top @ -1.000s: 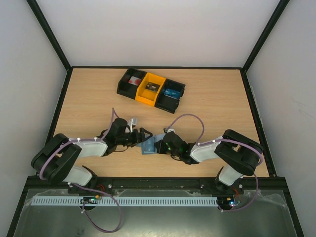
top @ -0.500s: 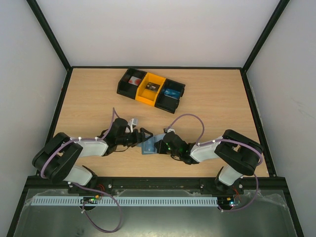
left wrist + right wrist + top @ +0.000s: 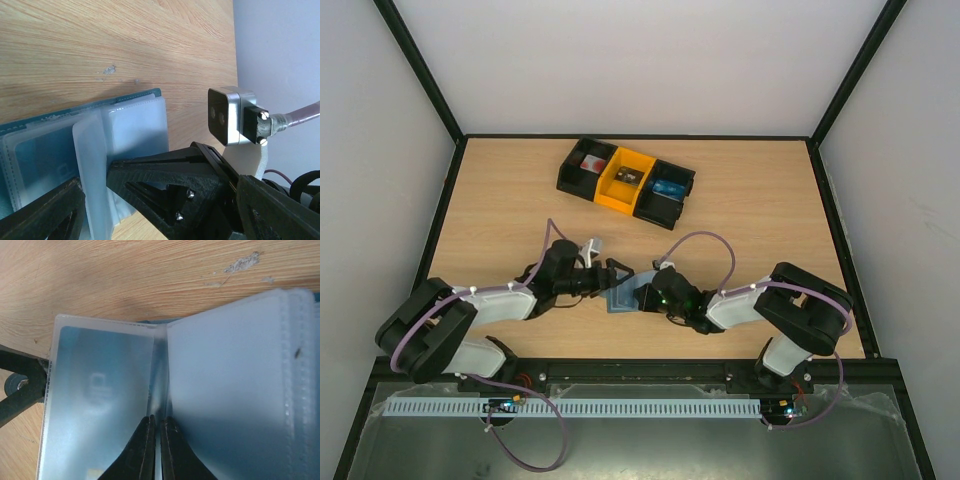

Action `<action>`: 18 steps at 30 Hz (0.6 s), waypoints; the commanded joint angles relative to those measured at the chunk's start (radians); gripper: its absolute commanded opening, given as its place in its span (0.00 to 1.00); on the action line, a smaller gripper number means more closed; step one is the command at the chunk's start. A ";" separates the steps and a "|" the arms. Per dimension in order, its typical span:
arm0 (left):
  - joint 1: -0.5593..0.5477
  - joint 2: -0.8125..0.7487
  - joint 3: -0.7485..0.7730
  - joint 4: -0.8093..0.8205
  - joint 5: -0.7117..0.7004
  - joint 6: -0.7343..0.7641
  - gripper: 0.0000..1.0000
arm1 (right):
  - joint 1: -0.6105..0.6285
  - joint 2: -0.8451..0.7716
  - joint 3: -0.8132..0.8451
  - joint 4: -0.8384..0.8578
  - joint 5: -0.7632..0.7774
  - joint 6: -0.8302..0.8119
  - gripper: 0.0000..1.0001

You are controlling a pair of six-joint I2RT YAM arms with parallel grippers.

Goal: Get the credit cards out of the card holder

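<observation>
The card holder (image 3: 620, 298), a soft slate-blue bifold, was laid open on the wood-grain bench (image 3: 500, 200) near its front edge, between both arms. Its glossy, translucent plastic sleeves (image 3: 92, 165) were fanned upward. The right end effector (image 3: 156, 419) was pinched narrow on the central fold. The left end effector (image 3: 611, 277) was spread wide around a raised sleeve.

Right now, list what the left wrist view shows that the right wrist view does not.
Left wrist only: the other arm's silver wrist camera, its purple cable and the pale wall. Right wrist only: the right arm's jaws nearly shut at the fold between two sleeves, and one sleeve's flat face with a faint emblem. Both: the open card holder, clear sleeves fanned, on the wooden table.
</observation>
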 commanded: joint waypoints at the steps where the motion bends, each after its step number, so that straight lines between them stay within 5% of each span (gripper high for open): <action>1: -0.019 0.001 0.007 0.022 0.019 -0.019 0.83 | 0.005 0.006 -0.042 -0.032 0.006 0.011 0.06; 18: -0.057 0.002 0.035 0.063 0.019 -0.067 0.83 | 0.005 -0.077 -0.097 0.038 0.016 0.016 0.09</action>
